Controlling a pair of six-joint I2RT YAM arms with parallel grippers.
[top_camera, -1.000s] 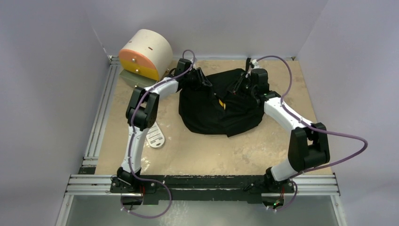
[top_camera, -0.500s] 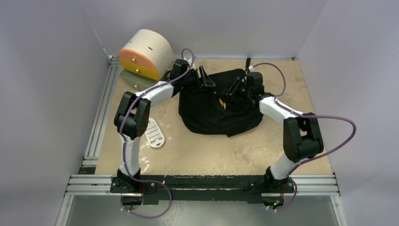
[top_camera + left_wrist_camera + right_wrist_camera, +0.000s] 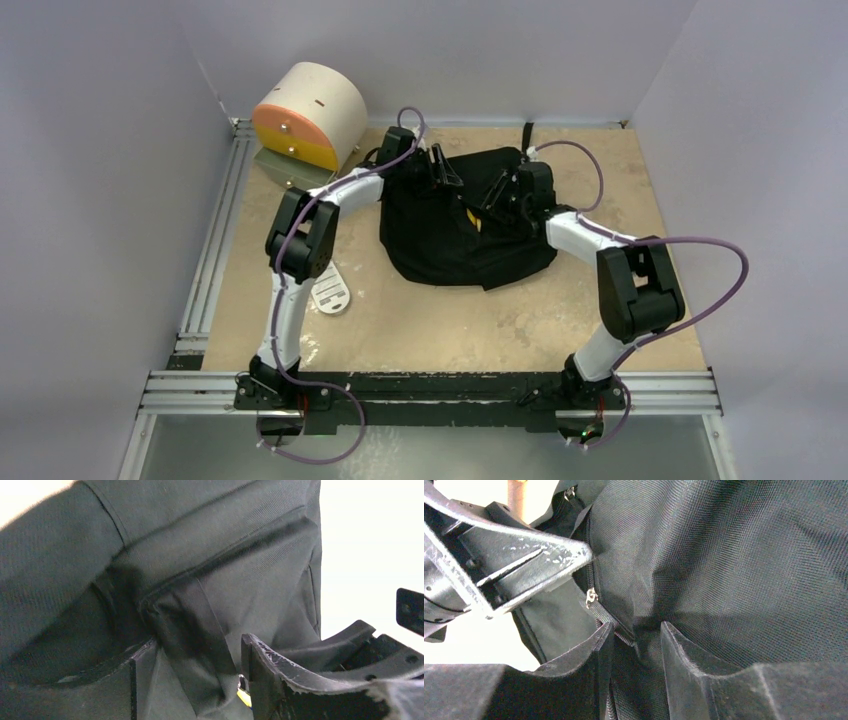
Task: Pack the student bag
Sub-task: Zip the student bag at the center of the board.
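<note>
The student bag (image 3: 450, 240), a soft black backpack, lies slumped at the table's middle back. My left gripper (image 3: 440, 170) hovers at its upper left edge. In the left wrist view that gripper (image 3: 190, 680) stands open, a loose fold of the bag (image 3: 200, 570) between its wide-apart fingers (image 3: 265, 680), and a small yellow tag (image 3: 244, 696) beside one. My right gripper (image 3: 498, 190) is over the bag's top centre. In the right wrist view it (image 3: 634, 650) is open astride a zipper seam, with a zipper pull (image 3: 590, 597) just ahead. The left gripper (image 3: 499, 575) shows close by.
A cream-and-orange cylindrical drawer box (image 3: 305, 115) stands at the back left corner. A small white slotted object (image 3: 328, 290) lies on the table by the left arm. Grey walls close in the back and sides; aluminium rails (image 3: 215, 250) run along the left and front edges.
Both grippers have opened and let go of the bag's fabric. The right gripper has come down lower over the bag, and the left gripper has barely moved.
</note>
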